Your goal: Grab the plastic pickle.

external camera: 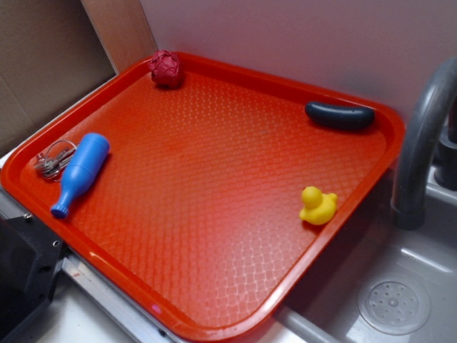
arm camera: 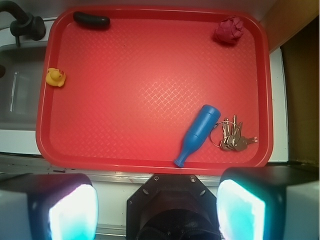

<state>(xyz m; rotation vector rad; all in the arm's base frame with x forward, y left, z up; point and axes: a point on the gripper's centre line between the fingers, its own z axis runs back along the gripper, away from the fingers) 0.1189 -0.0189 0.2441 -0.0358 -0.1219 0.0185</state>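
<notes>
While the end effector [arm camera: 156, 200] gapes, plastic pickle [external camera: 340, 115] lies untouched.

Both views are evenly and softly lit. Faint glare is seen on the red tray [external camera: 214, 186]; the gripper fingers [arm camera: 72, 212] are blurred and overexposed.

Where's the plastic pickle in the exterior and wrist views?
Exterior: the plastic pickle lies at the tray's upper right rim, by the wall.
Wrist: the plastic pickle lies in the tray's top left corner.
Shared landmark: the yellow duck near the same tray edge.
</notes>
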